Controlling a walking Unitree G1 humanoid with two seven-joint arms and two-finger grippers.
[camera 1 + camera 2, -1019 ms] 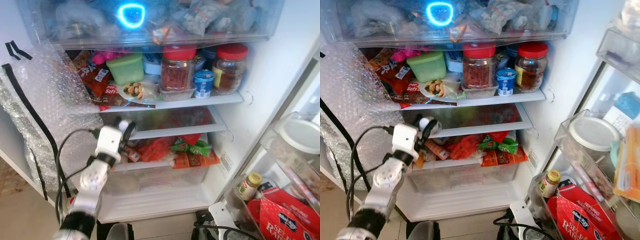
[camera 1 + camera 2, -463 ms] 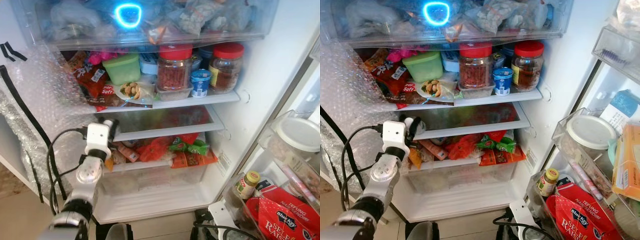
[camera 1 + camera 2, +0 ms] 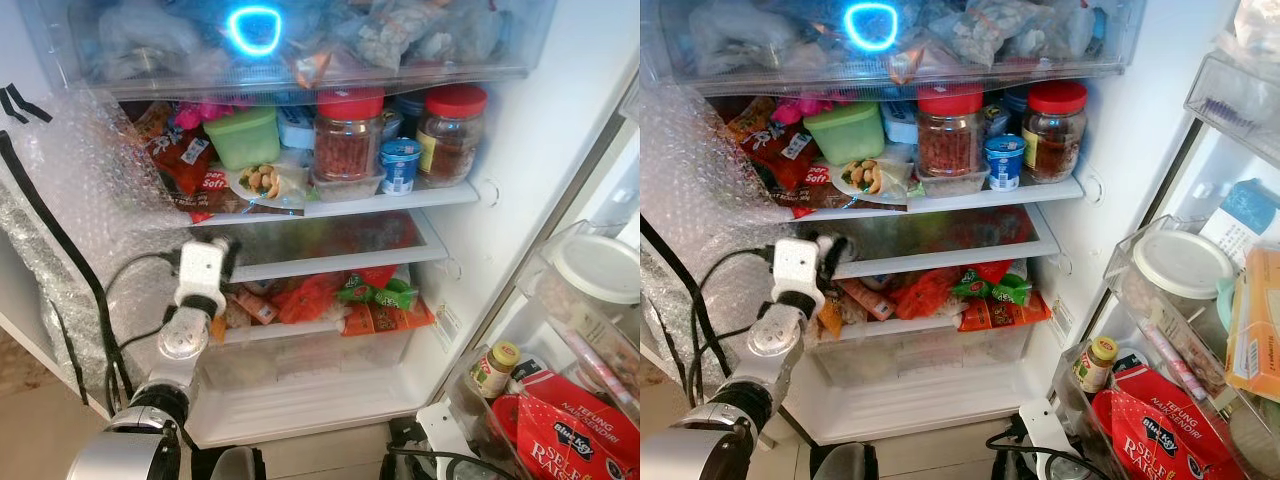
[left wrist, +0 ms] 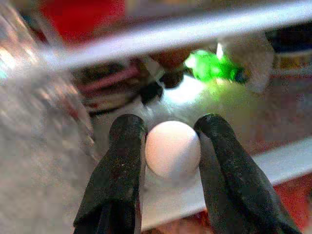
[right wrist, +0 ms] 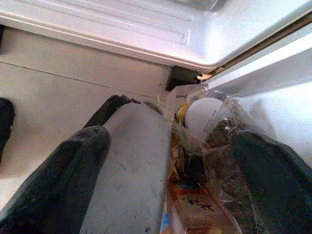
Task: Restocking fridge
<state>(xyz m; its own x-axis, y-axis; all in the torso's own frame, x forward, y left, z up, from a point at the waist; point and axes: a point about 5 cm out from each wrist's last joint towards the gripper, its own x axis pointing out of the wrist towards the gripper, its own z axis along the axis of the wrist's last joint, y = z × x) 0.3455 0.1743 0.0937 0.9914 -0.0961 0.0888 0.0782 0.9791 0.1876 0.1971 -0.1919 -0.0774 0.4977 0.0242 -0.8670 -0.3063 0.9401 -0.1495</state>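
Note:
My left gripper is raised at the left end of the fridge's glass middle shelf, shut on a small white egg. In the left wrist view the egg sits between both black fingers, just over the shelf's white front rim. Below the shelf lies a drawer of red, orange and green snack packets. My right gripper hangs low by the fridge's bottom corner, fingers spread wide. A clear bag with a white-lidded jar lies against one finger.
The upper shelf holds two red-lidded jars, a green tub, a small blue cup and a packet with a plate of food printed on it. Bubble wrap covers the left wall. The door bins on the right hold a jar and a red bag.
The left gripper has carried the egg slightly leftward at the middle shelf's left end. The camera has shifted slightly.

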